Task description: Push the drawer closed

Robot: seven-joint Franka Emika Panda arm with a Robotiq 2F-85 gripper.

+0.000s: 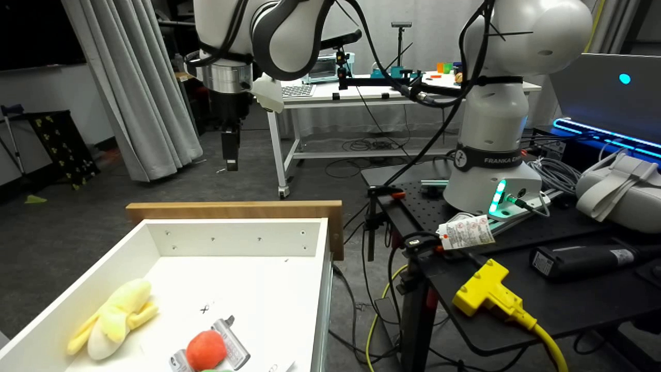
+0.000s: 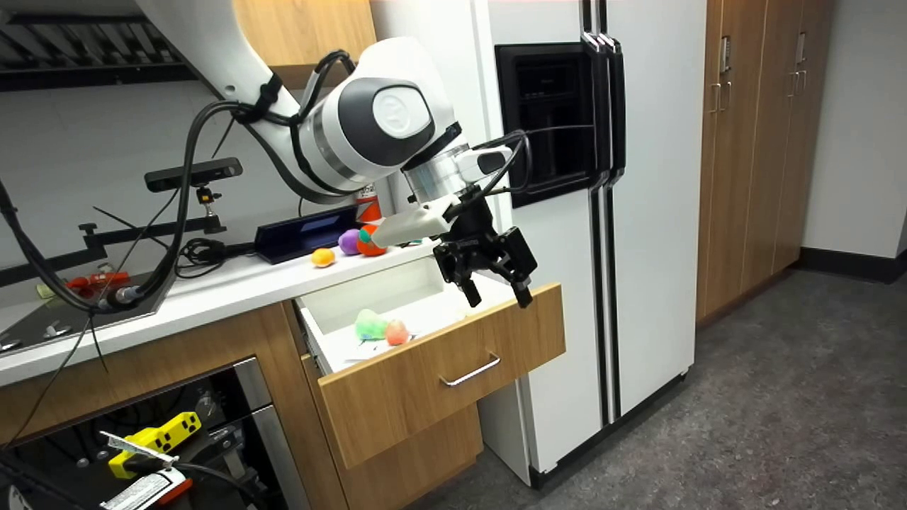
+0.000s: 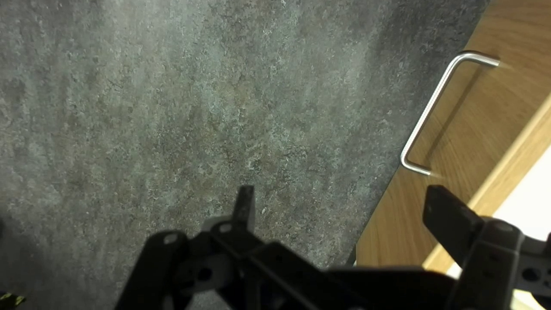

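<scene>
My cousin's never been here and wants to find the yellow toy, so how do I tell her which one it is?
Find the big white fridge, then the wooden-fronted drawer pulled open beside it. Look inside, near the side wall farther from the black table. The yellow toy is soft-looking with stubby limbs, unlike the round orange-red thing nearby.

Mottled grey floor (image 3: 172, 107) lies below my pincer (image 3: 341, 189). In an exterior view, a white fridge (image 2: 655, 177) stands behind it, wooden cupboards (image 2: 744, 184) farther right; left of my pincer, a purple ball (image 2: 348, 242) and a small orange ball (image 2: 323, 257) rest on a white counter (image 2: 248, 290). In an exterior view, a yellow soft toy (image 1: 116, 318) and a red ball (image 1: 206, 350) lie nearer and lower than my pincer; behind it, a grey curtain (image 1: 134, 93) hangs left and a white table (image 1: 326, 93) stands right.
</scene>
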